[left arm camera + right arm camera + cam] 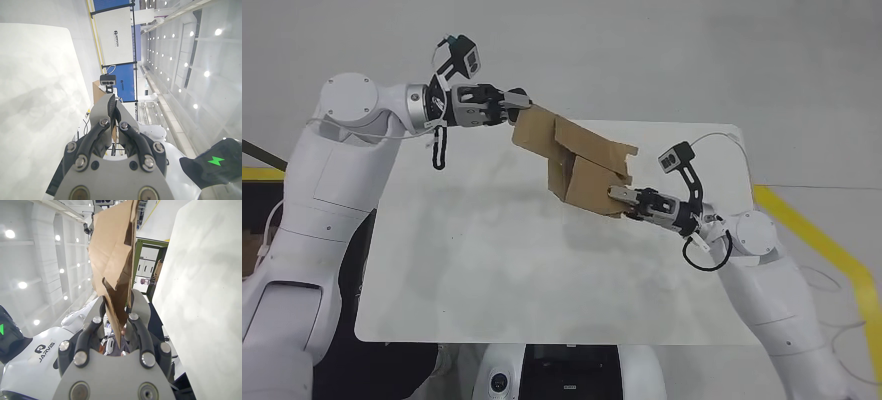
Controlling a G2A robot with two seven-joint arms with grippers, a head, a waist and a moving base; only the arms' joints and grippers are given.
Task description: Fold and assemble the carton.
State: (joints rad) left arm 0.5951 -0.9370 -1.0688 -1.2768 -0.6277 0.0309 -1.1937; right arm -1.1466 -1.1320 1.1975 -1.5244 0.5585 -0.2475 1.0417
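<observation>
A brown cardboard carton (572,160), still half flat with loose flaps, hangs in the air above the far half of the white table (492,260), between both arms. My left gripper (514,105) is shut on the carton's far left corner; in the left wrist view the card edge (114,130) is pinched between the closed pads (111,106). My right gripper (622,197) is closing on the carton's near right flap. In the right wrist view the carton (111,256) rises from between the fingers (136,302), its inner side partly open.
The white table's right edge (742,180) lies below my right arm. Yellow floor tape (817,235) runs along the right of the table. The table's near half holds nothing.
</observation>
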